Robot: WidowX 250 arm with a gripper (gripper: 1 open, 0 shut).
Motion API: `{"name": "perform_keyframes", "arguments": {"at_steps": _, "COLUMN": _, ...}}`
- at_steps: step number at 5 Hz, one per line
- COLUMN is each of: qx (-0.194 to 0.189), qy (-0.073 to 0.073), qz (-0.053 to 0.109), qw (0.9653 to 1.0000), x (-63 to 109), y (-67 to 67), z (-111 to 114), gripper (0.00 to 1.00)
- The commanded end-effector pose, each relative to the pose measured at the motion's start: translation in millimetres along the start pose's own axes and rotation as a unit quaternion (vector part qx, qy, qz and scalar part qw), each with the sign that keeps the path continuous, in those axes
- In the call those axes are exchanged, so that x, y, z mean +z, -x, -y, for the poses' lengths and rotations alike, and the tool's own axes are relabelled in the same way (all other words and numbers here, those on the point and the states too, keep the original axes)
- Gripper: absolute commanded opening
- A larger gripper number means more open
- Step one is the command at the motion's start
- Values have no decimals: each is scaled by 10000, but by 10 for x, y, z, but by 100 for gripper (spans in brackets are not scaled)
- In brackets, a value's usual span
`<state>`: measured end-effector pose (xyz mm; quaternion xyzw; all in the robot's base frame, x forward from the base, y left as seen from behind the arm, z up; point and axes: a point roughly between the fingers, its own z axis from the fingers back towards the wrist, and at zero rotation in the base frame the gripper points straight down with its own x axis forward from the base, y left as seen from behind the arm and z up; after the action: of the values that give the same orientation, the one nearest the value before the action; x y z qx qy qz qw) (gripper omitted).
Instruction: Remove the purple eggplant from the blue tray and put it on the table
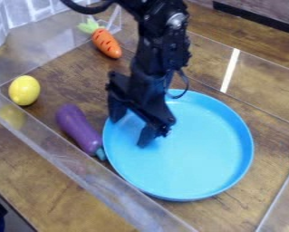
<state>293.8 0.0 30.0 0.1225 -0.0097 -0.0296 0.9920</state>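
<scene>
The glossy purple eggplant (78,129), its teal stem visible, lies on the table (62,63) against the tray (207,154), beside the wide-open, empty gripper (132,128).

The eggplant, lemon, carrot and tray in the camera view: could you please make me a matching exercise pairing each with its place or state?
Column one:
1. eggplant
2. lemon
3. carrot
4. tray

Column two:
A. far end of the table, top of the view
B. lying on the table against the tray's left rim
C. under the open fingers, nothing on it
D. near the left wall, alone

Pairs: 1-B, 2-D, 3-A, 4-C
</scene>
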Motion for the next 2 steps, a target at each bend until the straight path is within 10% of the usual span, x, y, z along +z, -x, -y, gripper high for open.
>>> {"name": "perform_keyframes", "arguments": {"at_steps": 1, "qx": 234, "qy": -20, "qz": 247, "qw": 9994, "x": 221, "y": 28, "z": -119, "gripper": 100}}
{"name": "perform_keyframes", "arguments": {"at_steps": 2, "qx": 296, "qy": -27, "qz": 221, "qw": 9993, "x": 285, "y": 85, "z": -98, "gripper": 100}}
